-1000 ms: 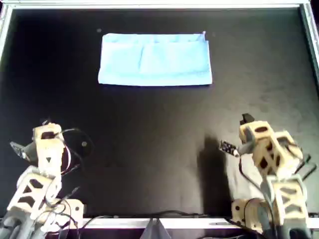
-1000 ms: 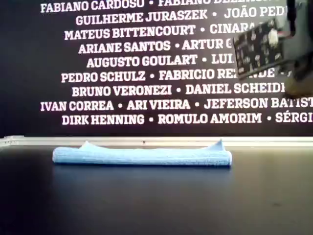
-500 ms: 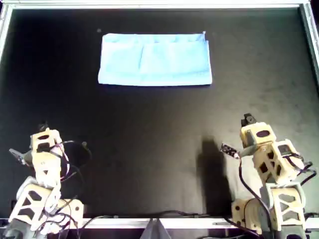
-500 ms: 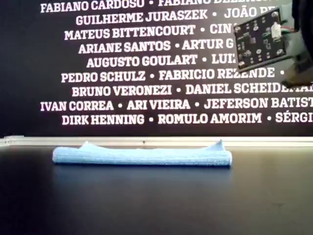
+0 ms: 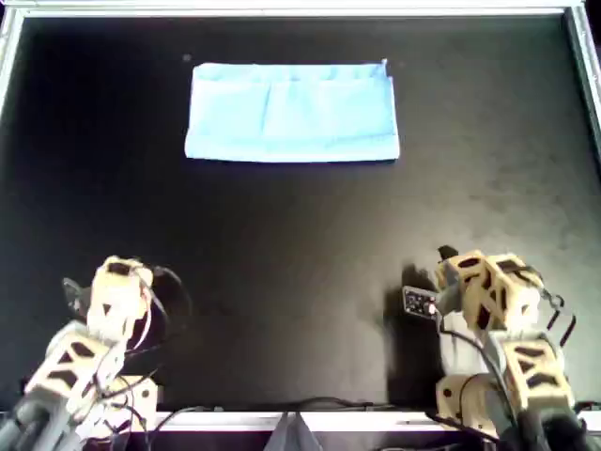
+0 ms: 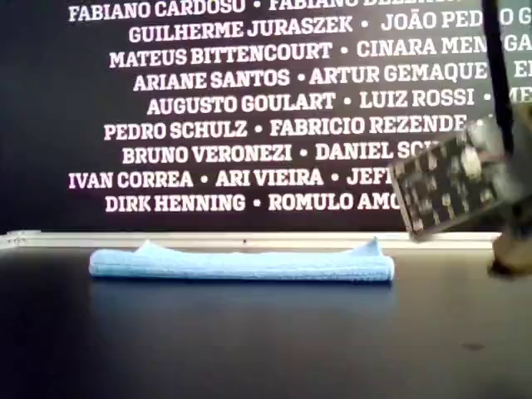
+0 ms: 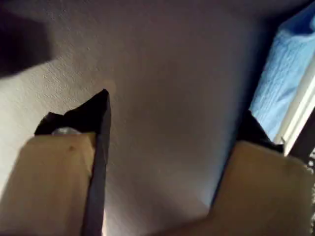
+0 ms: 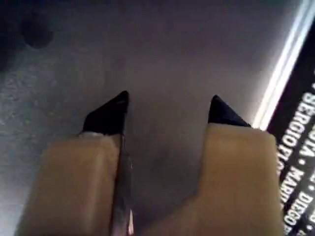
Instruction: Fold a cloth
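Overhead view, lower left of frame: one arm sits folded near the bottom edge of the black desk, well apart from everything else. Which arm is left or right cannot be settled from the wrist views, since neither has anything at its jaws. Left end effector, in its wrist view: released, jaws spread wide, nothing between them, only bare desk below; a strip of blue fabric shows far off beside a pale rail. Upper centre of overhead frame: the cloth, light blue, lies flat as a wide rectangle, doubled over, with faint crease lines, close to the far rim of the desk. Exterior view shows the cloth as a low, layered band, small peaks at both ends, under a dark wall of white names. Overhead lower right: the second arm, also folded, well apart from the cloth. Right end effector: released, jaws parted, empty, above bare desk.
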### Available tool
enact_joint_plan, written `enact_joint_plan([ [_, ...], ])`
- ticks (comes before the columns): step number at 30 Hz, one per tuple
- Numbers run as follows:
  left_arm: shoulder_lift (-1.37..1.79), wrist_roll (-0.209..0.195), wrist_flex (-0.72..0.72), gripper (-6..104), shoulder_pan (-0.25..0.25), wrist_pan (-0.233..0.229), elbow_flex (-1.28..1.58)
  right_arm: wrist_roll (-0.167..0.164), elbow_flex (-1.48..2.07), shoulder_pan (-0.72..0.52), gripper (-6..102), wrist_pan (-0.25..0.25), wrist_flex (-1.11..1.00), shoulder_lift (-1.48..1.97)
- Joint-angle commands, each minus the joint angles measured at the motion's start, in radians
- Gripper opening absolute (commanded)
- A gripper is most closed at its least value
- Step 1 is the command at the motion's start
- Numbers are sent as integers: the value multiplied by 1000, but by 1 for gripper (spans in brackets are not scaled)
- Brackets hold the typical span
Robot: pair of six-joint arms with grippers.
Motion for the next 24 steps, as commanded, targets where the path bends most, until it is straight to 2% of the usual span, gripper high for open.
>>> enact_joint_plan([
  [1,-48,-2,-25,95,-25,18,-141,-3,-193,0,72,-3,-38,-138],
  [4,-57,-2,-25,101,-18,18,-172,-3,-304,21,82,-6,-40,-281],
  [6,-61,-2,-28,101,-18,18,-178,-2,-373,77,87,-12,-40,-383],
  [9,-71,-2,-58,100,-26,20,-178,0,-465,161,88,-26,-40,-532],
  [12,-163,6,-158,100,-26,20,-184,2,-578,193,88,-12,-40,-680],
  [13,-221,9,-198,100,-26,20,-199,11,-620,193,88,-11,-40,-733],
  [16,-476,6,-278,100,-26,18,-307,78,-746,186,89,-11,-40,-888],
  [20,-805,-2,-288,100,-18,2,-528,160,-893,193,89,-11,-38,-1043],
  [24,-977,-2,-288,100,-12,2,-669,172,-996,192,88,-9,-38,-1124],
])
